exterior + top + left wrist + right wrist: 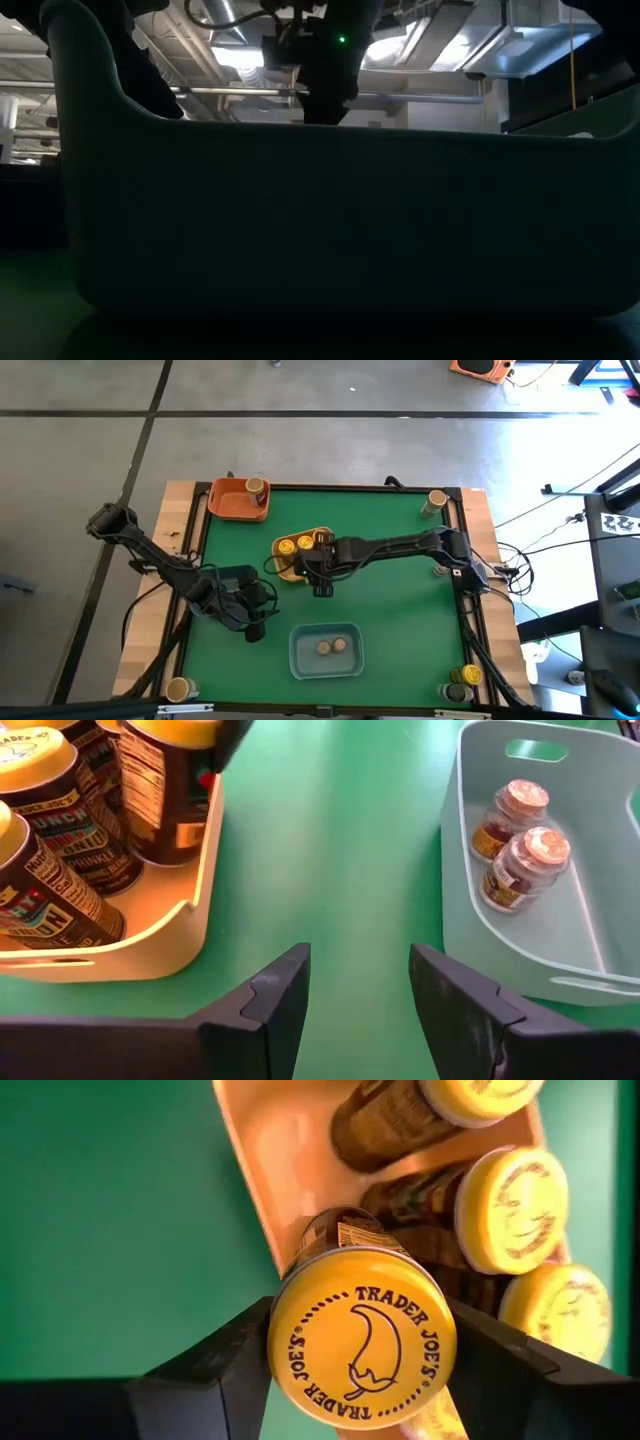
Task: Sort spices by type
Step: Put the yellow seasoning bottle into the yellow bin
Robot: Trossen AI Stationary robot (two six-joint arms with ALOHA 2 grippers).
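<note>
Over the yellow tray, the right gripper clasps a yellow-lidded jar at its lid. Beside the tray, the left gripper's fingers stand apart, empty. The jar looks rigid, light, probably slippery; gripping the lid seems safest.

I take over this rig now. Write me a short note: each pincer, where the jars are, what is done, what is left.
Right pincer: shut on a yellow-lid jar, over the yellow tray.
Left pincer: open and empty, well above the mat between the yellow tray and the blue tray.
Done: several yellow-lid jars in the yellow tray, two tan-lid jars in the blue tray, one jar in the orange tray.
Left: set the held jar down; collect the jars at the table corners.
</note>
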